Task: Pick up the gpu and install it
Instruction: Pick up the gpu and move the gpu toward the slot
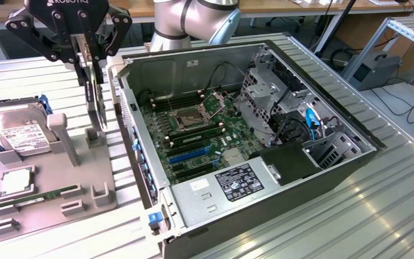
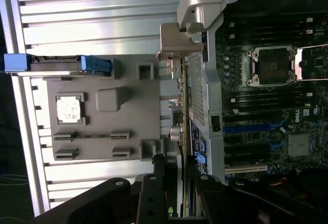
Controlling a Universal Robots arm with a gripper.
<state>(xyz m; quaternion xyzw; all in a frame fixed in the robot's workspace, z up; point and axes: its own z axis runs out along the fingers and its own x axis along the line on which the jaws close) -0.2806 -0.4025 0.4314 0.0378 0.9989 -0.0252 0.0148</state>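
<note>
The gpu [image 1: 95, 102] hangs edge-on and upright, a thin dark card with a silver bracket [image 2: 176, 44] at one end. My gripper [image 1: 86, 53] is shut on its upper part, beside the open computer case [image 1: 279, 70] on the exterior view's left. The card's lower end is well clear in the air, over the gap between the grey holder tray [image 1: 95, 141] and the case. In the wrist view the gpu [image 2: 180, 106] runs out from between my fingers [image 2: 154, 183], along the case's outer wall [image 2: 207, 80]. The motherboard's blue expansion slot [image 1: 189, 155] lies bare inside the case.
The grey holder tray [image 1: 49, 162] also carries a silver hard drive [image 1: 16, 132], a square processor chip [image 1: 16, 183] and a green RAM stick [image 1: 34, 197]. Drive cages and cables [image 1: 293, 118] fill the case's far side. The power supply [image 1: 239, 183] sits at its near end.
</note>
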